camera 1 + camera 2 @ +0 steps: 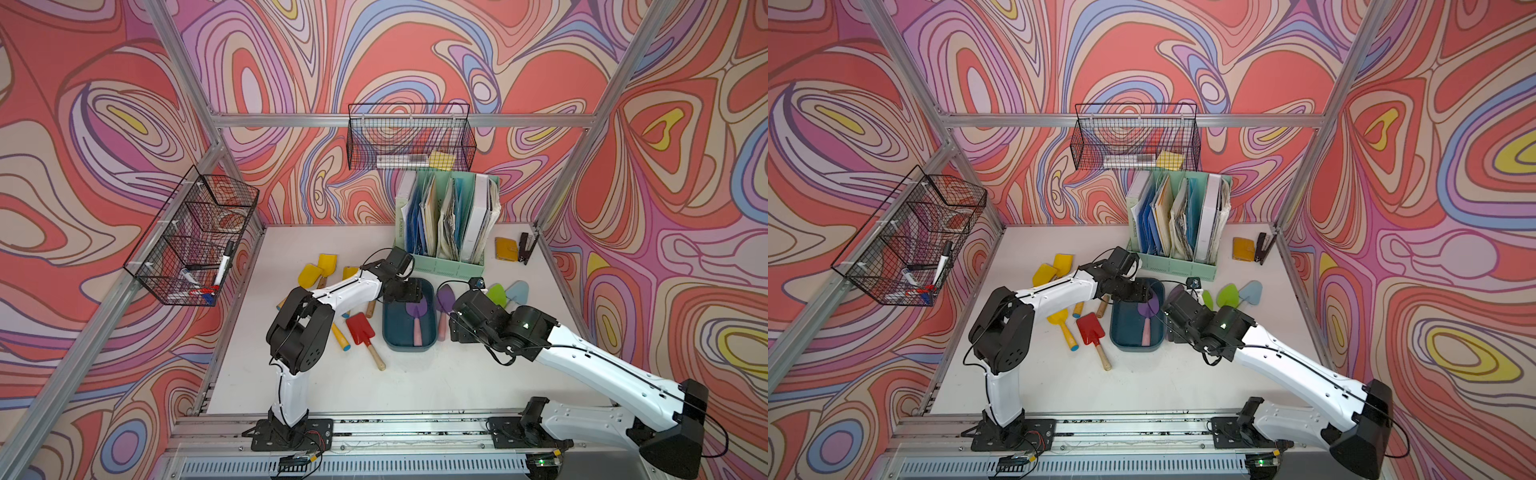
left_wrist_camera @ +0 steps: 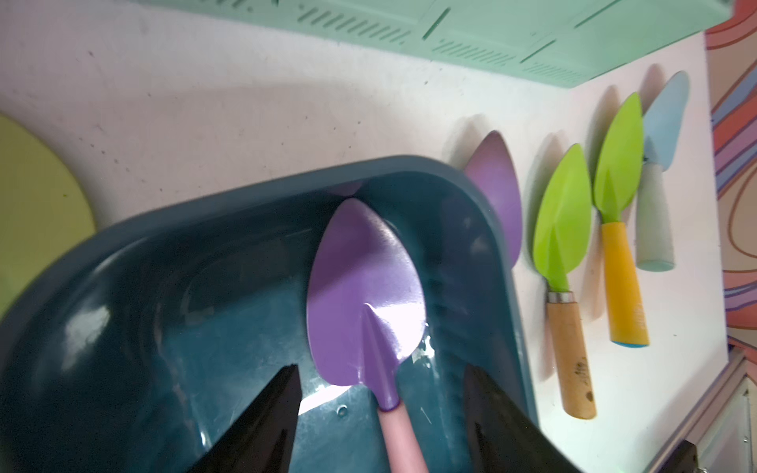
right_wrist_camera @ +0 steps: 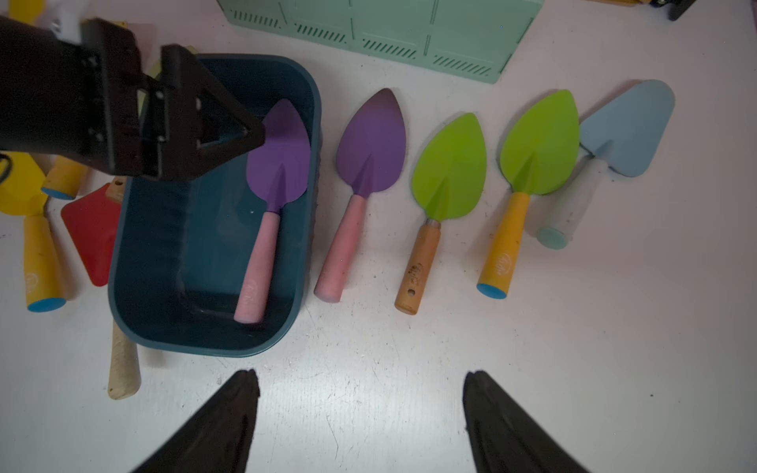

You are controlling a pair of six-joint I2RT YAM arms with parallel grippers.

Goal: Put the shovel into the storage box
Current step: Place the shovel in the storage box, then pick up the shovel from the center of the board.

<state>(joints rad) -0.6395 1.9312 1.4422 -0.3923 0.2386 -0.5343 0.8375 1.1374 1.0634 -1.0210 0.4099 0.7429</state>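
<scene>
The storage box (image 1: 390, 332) (image 1: 1118, 328) is a shallow dark teal bin at mid-table. A shovel (image 1: 417, 323) (image 1: 1147, 322) (image 3: 262, 254) with a purple blade and pink handle lies flat inside it, along its right side. My left gripper (image 2: 381, 368) (image 3: 205, 123) hovers over the box's far end, open. Its fingers (image 2: 266, 417) stand clear on either side of the shovel's neck (image 2: 385, 393) without touching it. To the right of the box, my right gripper (image 3: 362, 374) is open over bare table, holding nothing.
More shovels lie right of the box: purple (image 3: 360, 192), two green (image 3: 442, 192) (image 3: 528, 172), light blue (image 3: 614, 135). Red (image 1: 360, 330) and yellow (image 1: 320, 270) ones lie to its left. A mint file organiser (image 1: 449, 266) stands behind. Black wire baskets (image 1: 195, 237) (image 1: 411, 137) hang on the frame.
</scene>
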